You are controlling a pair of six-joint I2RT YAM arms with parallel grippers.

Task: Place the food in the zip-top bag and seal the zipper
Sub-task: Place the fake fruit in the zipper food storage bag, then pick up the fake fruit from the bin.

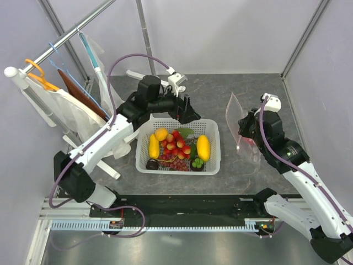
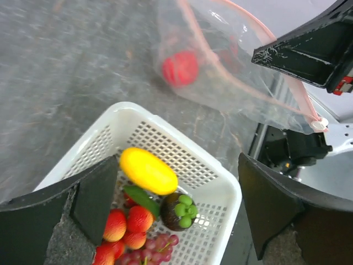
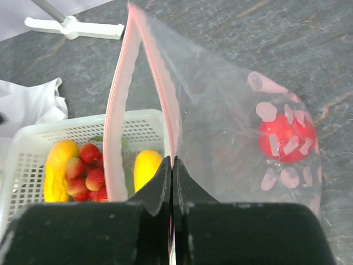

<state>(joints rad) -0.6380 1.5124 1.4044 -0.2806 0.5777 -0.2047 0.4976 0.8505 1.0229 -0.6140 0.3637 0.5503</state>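
Left hand (image 1: 185,115) hovers spread wide over the basket (image 1: 213,165), right hand (image 3: 172,182) clamps the zip-top bag (image 3: 220,99) at its zipper (image 3: 116,121), pomegranate (image 3: 284,138) inside.

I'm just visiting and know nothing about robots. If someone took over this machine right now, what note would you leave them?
Left gripper: open, empty, hovering above the white mesh basket.
Right gripper: shut on the zip-top bag at its mouth edge, holding it upright beside the basket.
Done: the pomegranate lies inside the bag.
Left to do: the mangoes, orange, red-yellow small fruits, grapes and mangosteens are in the basket. Bag them, then seal the zipper, which gapes open.
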